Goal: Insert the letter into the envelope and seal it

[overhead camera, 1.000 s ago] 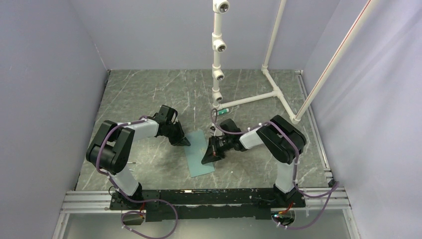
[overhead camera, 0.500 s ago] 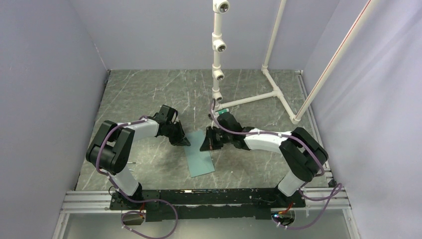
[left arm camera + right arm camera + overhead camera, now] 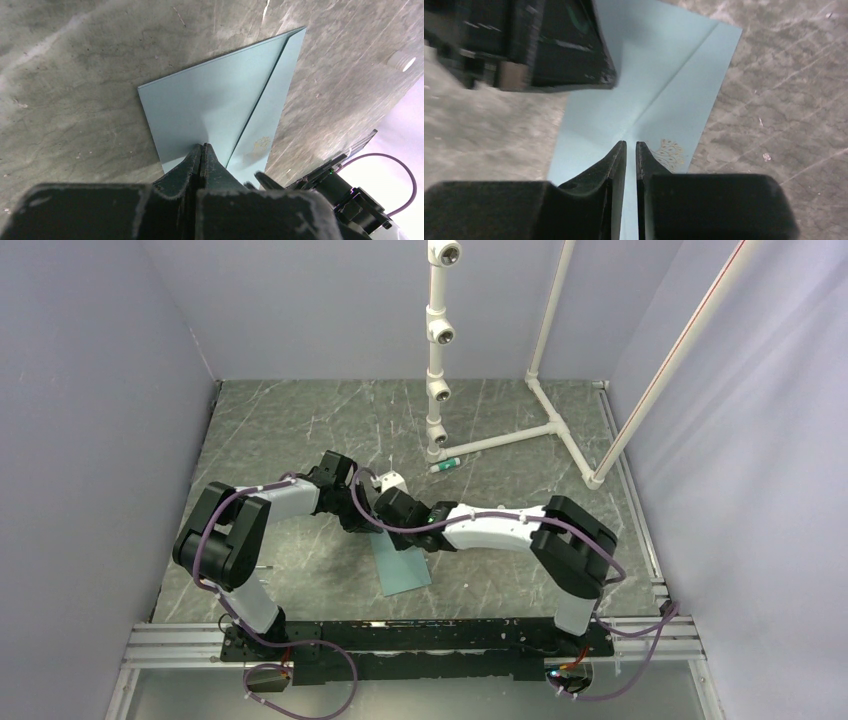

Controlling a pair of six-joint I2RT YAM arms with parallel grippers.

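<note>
- Teal paper envelope (image 3: 210, 107) lies flat on the grey marbled table (image 3: 300, 430), in the middle between the two arms, with its pointed flap folded down along a diagonal crease.
- Gold ornament (image 3: 667, 151), small and leafy, is printed near one edge of the envelope. It is too fine to read as any writing.
- Left gripper (image 3: 201, 148) has its black fingers pressed tight together, holding nothing. The tips rest on the envelope beside the crease.
- Right gripper (image 3: 630, 145) has its fingers drawn almost together, with only a thin slit between them and nothing in it. The tips sit at the crease, just beside the ornament.
- Both grippers meet at the envelope's far end, close to each other.
- Green pen (image 3: 447, 464) lies well behind them at the foot of the white pipe stand (image 3: 440, 335); any label on it is too small to read.
</note>
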